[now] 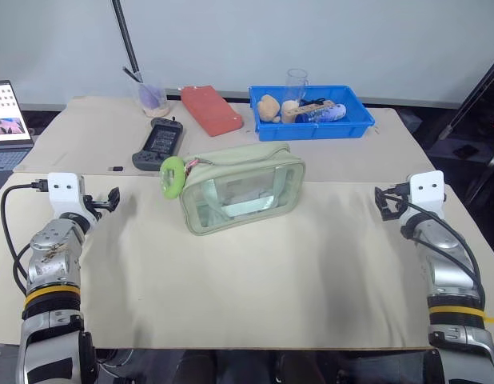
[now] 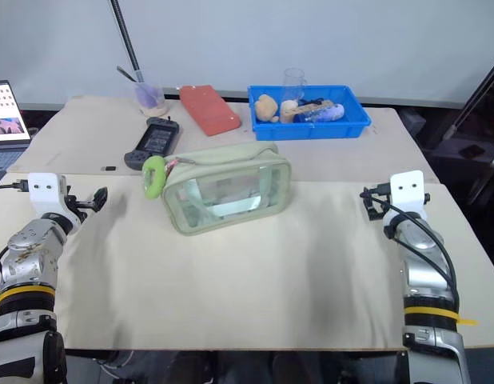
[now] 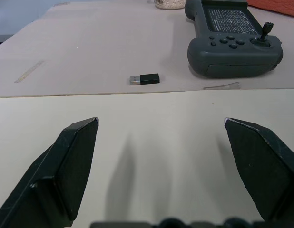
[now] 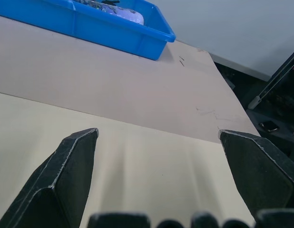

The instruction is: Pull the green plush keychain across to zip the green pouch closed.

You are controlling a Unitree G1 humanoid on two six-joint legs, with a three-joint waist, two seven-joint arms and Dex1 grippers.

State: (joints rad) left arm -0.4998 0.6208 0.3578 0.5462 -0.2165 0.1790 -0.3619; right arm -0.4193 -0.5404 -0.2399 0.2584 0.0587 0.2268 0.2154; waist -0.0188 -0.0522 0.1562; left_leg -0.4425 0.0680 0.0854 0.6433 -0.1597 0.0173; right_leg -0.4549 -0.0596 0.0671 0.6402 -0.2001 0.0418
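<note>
The pale green pouch [image 1: 243,188] with a clear window side lies in the middle of the cream table. The lime-green plush keychain [image 1: 173,175] hangs at the pouch's left end. My left gripper [image 1: 109,199] hovers open over the table's left side, well left of the keychain, with nothing between its fingers [image 3: 75,156]. Far to the right of the pouch my right gripper [image 1: 384,201] stands open and empty, its fingers [image 4: 66,171] spread wide.
A blue tray [image 1: 355,126] with a beige plush toy [image 1: 268,106] and small items stands behind the pouch. A dark handheld controller [image 1: 157,145], a red block [image 1: 211,110], a cup [image 1: 151,96] and a small USB stick [image 3: 144,79] lie at the back left. A laptop [image 1: 7,120] sits far left.
</note>
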